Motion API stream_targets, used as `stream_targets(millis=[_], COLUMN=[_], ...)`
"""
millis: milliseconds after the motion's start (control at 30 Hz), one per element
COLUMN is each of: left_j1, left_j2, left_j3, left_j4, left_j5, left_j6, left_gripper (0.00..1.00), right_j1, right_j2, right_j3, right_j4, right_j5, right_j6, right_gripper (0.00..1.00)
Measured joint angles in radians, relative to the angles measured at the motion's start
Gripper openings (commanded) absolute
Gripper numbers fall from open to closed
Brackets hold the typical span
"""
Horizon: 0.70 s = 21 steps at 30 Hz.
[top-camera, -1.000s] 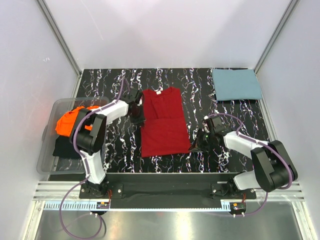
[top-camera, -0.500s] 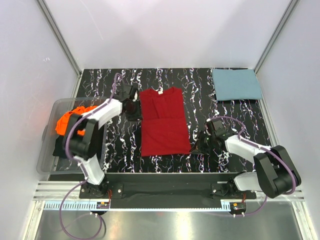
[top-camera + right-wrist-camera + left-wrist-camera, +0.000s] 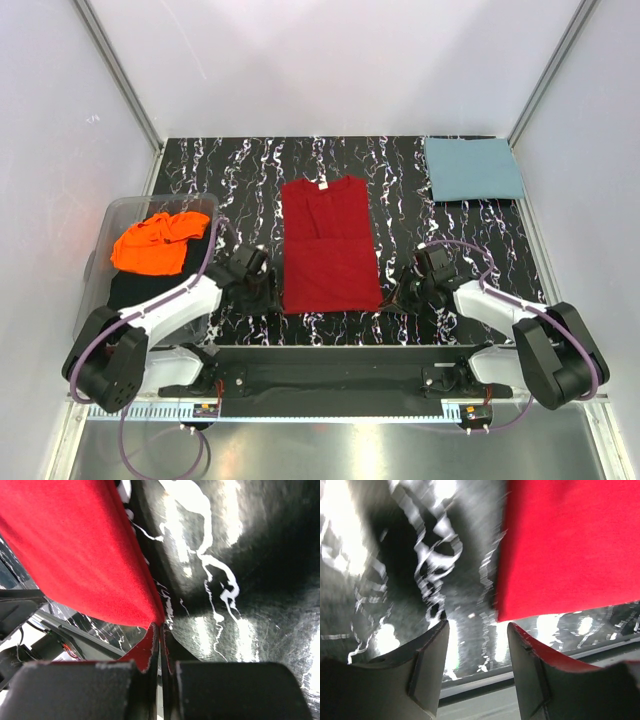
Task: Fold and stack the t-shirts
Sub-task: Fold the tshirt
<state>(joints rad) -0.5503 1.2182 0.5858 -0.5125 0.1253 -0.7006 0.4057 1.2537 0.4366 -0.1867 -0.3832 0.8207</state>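
Moved nearward, my left hand waits, jaws parted, at the near-left corner of the red shirt lying on the surface; right hand pinches the near-right corner, seemingly for folding.

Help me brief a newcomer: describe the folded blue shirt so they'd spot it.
On the black marbled table, find the far right corner. The teal-blue t-shirt lies there, a flat rectangle; the red shirt is central, the orange shirt in a bin.
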Motion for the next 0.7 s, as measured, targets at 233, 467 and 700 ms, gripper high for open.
stream_targets(millis=[233, 467, 700], left_j1=[-0.001, -0.005, -0.007], left_j2=[-0.039, -0.021, -0.013], left_j3=[-0.073, -0.083, -0.091], left_j4=[0.085, 0.134, 0.154], left_j5=[0.014, 0.033, 0.04], left_j6=[-0.101, -0.137, -0.148], left_gripper=[0.54, 0.46, 0.42], right_j1=[0.009, 0.009, 0.009], right_j2=[-0.021, -0.043, -0.045], right_j3=[-0.04, -0.045, -0.05], right_j4=[0.019, 0.026, 0.027], right_j5=[0.0, 0.0, 0.001], right_j6=[0.029, 0.04, 0.045], right_gripper=[0.01, 0.01, 0.01])
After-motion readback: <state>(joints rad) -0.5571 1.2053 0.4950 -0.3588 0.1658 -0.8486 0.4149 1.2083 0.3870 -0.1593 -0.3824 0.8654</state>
